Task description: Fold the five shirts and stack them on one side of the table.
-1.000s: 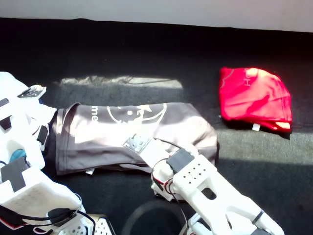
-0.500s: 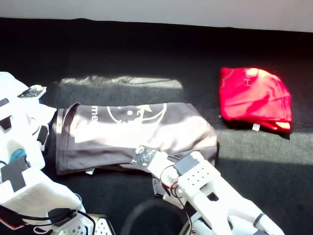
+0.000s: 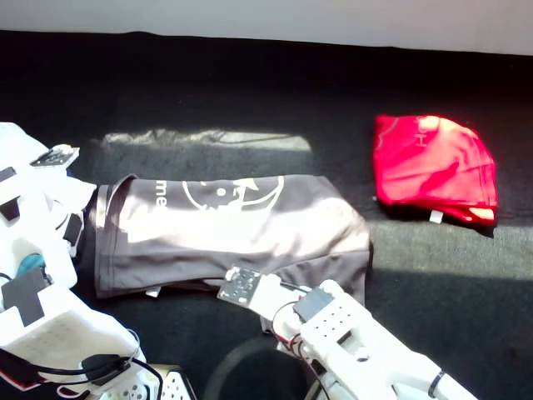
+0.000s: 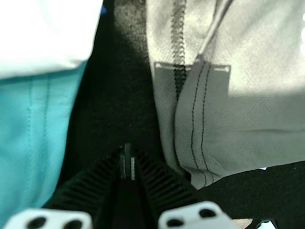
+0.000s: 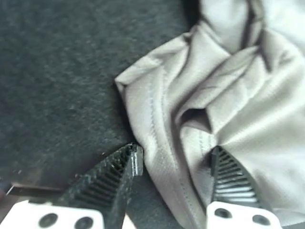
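Note:
A grey shirt (image 3: 225, 227) with a white print lies partly folded across the middle of the black table. At its near edge sits my right gripper (image 3: 241, 286). In the right wrist view this gripper (image 5: 174, 164) is open, with a bunched fold of the grey shirt (image 5: 224, 95) between its fingers. A red folded shirt (image 3: 435, 167) rests at the far right. My left gripper (image 4: 126, 160) is shut on nothing and hovers over bare table, with the grey shirt's hem (image 4: 224, 109) on one side and a teal shirt (image 4: 33, 138) and a white shirt (image 4: 43, 28) on the other.
The left arm (image 3: 33, 250) stands at the table's left edge beside the grey shirt. A sunlit strip (image 3: 208, 138) crosses the cloth behind the shirt. Dark table cloth (image 3: 250, 83) stretches to the back wall.
My right gripper has drawn back from on top of the grey shirt to its near edge. The left arm and the red shirt have kept still.

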`<state>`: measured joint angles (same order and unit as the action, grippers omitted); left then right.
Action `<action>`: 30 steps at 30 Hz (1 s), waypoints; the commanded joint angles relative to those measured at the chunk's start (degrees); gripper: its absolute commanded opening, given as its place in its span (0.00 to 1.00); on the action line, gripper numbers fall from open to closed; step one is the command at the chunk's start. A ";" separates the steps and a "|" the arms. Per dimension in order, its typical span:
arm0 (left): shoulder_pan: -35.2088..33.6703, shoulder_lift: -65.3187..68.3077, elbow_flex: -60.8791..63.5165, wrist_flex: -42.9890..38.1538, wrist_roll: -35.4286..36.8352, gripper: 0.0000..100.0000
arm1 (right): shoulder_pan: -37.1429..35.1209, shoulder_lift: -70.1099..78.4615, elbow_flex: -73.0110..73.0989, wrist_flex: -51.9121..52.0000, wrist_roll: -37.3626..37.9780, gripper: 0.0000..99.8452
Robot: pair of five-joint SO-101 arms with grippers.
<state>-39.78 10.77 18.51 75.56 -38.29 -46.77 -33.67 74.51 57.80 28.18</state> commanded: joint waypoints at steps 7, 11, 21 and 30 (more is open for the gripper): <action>0.48 -1.01 -1.80 0.44 -0.26 0.01 | 4.88 11.38 -9.63 3.21 0.79 0.01; 0.48 -1.01 -1.80 0.44 -0.26 0.01 | 6.11 6.20 -14.99 9.71 0.79 0.01; 0.66 -1.01 -1.80 0.44 -0.26 0.01 | 15.08 2.24 -26.33 14.55 7.47 0.01; 0.75 -1.01 -1.71 0.44 -0.26 0.01 | 19.21 22.20 -46.99 14.20 10.55 0.01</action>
<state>-39.78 10.77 18.51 75.56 -38.29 -28.31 -18.46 35.91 71.96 38.02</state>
